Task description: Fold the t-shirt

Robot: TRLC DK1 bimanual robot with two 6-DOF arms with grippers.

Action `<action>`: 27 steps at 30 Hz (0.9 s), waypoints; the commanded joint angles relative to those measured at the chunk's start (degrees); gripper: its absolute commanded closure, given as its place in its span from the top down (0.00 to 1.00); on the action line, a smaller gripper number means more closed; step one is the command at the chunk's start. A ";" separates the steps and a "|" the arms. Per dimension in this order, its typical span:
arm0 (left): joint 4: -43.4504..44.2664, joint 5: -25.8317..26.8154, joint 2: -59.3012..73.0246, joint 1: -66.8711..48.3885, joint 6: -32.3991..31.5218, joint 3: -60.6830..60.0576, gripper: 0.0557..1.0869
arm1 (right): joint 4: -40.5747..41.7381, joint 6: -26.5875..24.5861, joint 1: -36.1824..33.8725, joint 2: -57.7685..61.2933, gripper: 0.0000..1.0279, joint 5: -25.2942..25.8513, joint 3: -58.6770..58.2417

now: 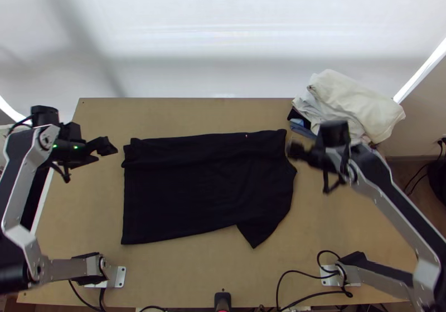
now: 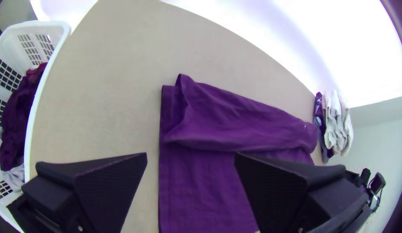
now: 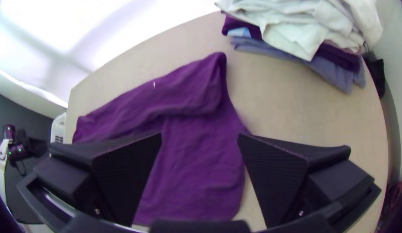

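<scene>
The black t-shirt [image 1: 206, 189] lies on the table with its far side folded over toward the near edge in a long strip; one sleeve sticks out at the near right. My left gripper [image 1: 110, 147] stands left of the shirt's far left corner. In the left wrist view the left gripper [image 2: 191, 157] is open, with the shirt [image 2: 201, 185] beyond it. My right gripper [image 1: 294, 149], blurred, is at the shirt's far right edge. In the right wrist view the right gripper [image 3: 200, 138] is open and holds nothing, the shirt [image 3: 196, 164] showing between its fingers.
A pile of folded clothes [image 1: 351, 106] stands at the table's far right corner, close to the right arm. A white basket [image 2: 32, 121] with dark clothes stands beside the table on the left. Bare table [image 1: 184, 273] lies on the near side of the shirt.
</scene>
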 commanded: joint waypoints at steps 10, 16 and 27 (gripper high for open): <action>-3.03 1.02 -3.39 0.02 1.30 1.51 0.96 | -11.26 6.28 8.02 -6.69 0.65 -8.74 -19.29; -3.73 0.93 -4.71 -0.15 1.13 1.42 0.96 | -10.20 6.72 9.78 -2.91 0.47 -9.71 -20.26; -5.49 0.93 -6.46 0.90 2.44 0.36 0.96 | -4.40 6.81 10.13 2.97 0.47 -11.55 -20.43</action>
